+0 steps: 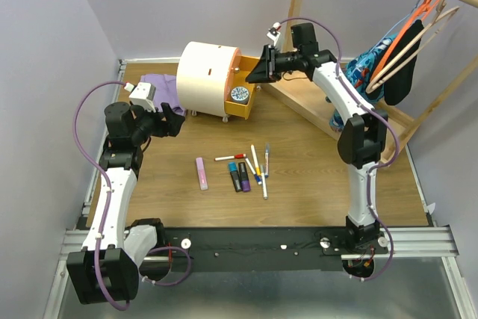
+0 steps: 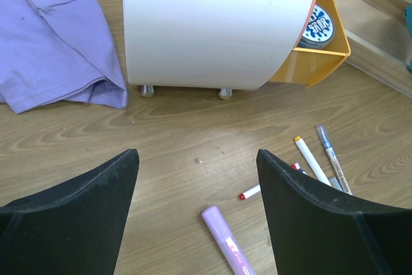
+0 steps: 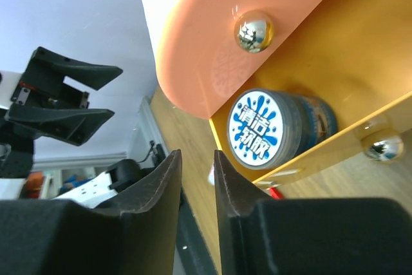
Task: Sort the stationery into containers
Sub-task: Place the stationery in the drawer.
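Stationery (image 1: 259,172) barely started: only the tin (image 1: 239,95) sits in the open orange drawer (image 1: 240,113), while pens (image 1: 231,158), markers (image 1: 240,177) and pink bar (image 1: 202,173) lie on the table (image 1: 321,184). By the drawer the right gripper (image 3: 197,154) hovers, jaws narrowed, empty; the left gripper (image 2: 196,156) is spread wide, empty.

Seen from overhead, the light is bright and even. The table (image 1: 314,177) carries only soft, short shadows under the chest (image 1: 210,78) and my arms. In the left wrist view the chest's white wall nearly washes out at the top, and my left jaws sit dark in the lower corners. In the right wrist view a hard glint sits on the chrome knob (image 3: 253,30). The tin (image 3: 261,127) label is crisp, and my right jaws sit dark along the bottom edge.
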`<state>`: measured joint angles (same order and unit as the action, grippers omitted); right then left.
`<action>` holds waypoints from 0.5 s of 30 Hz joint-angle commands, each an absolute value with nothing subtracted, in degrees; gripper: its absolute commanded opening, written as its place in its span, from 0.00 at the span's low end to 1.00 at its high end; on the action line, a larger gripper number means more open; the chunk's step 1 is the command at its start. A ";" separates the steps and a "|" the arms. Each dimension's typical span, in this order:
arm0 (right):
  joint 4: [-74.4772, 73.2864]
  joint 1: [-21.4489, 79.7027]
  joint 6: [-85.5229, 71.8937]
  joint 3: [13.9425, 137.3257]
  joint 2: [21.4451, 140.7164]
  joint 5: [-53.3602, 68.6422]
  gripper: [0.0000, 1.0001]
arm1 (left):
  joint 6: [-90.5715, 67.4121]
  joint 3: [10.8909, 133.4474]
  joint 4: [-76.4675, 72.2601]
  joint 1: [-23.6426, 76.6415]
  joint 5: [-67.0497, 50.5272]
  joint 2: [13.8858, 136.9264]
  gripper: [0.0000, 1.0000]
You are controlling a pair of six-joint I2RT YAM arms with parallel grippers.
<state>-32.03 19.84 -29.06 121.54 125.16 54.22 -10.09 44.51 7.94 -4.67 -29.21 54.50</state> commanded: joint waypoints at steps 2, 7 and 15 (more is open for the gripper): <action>-30.93 19.25 -24.53 120.41 120.94 49.13 0.30 | -9.23 46.23 6.59 -5.10 -28.39 55.11 0.82; -33.75 19.34 -18.47 118.22 120.24 46.68 0.21 | -9.58 47.98 5.01 -5.10 -27.86 57.74 0.81; -35.42 21.18 -11.34 122.08 122.52 40.17 0.18 | -10.46 53.34 0.27 -4.66 -27.07 66.08 0.77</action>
<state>-33.56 19.86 -17.28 119.04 122.26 45.63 -9.98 49.52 4.58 -4.75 -28.67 62.37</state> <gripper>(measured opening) 0.181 0.782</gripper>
